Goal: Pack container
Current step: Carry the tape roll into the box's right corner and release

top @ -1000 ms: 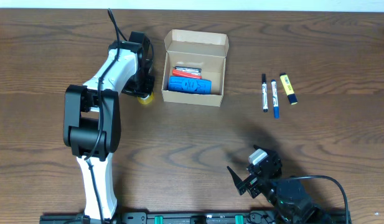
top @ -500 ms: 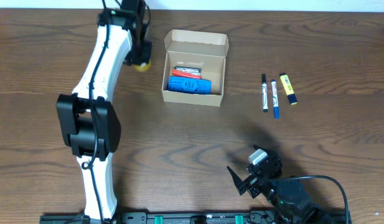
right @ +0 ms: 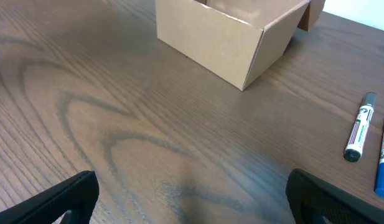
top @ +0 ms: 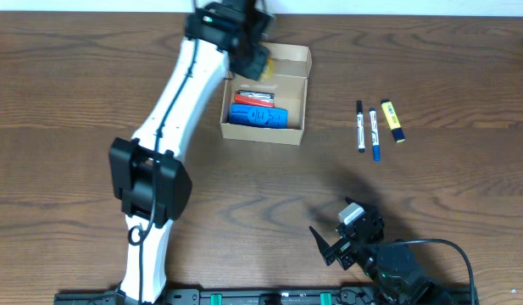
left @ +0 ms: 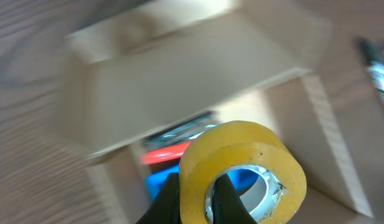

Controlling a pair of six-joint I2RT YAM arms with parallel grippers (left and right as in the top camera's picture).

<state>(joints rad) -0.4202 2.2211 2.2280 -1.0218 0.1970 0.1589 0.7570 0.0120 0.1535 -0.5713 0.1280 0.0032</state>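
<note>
container point(top: 261, 133): tan | tape roll point(left: 241, 146): yellow | table point(top: 431, 182): dark brown woodgrain | highlighter point(top: 393, 121): yellow

The small rectangular tan cardboard box point(top: 263, 133) sat open and upright toward the far middle of the wooden table point(top: 244, 212), its hinged flap lid point(top: 288, 56) raised along the far side

Left arm point(top: 178, 106): white links, black joints, black cable alongside. Right arm point(top: 397, 269): black, seemingly one white part.
</note>
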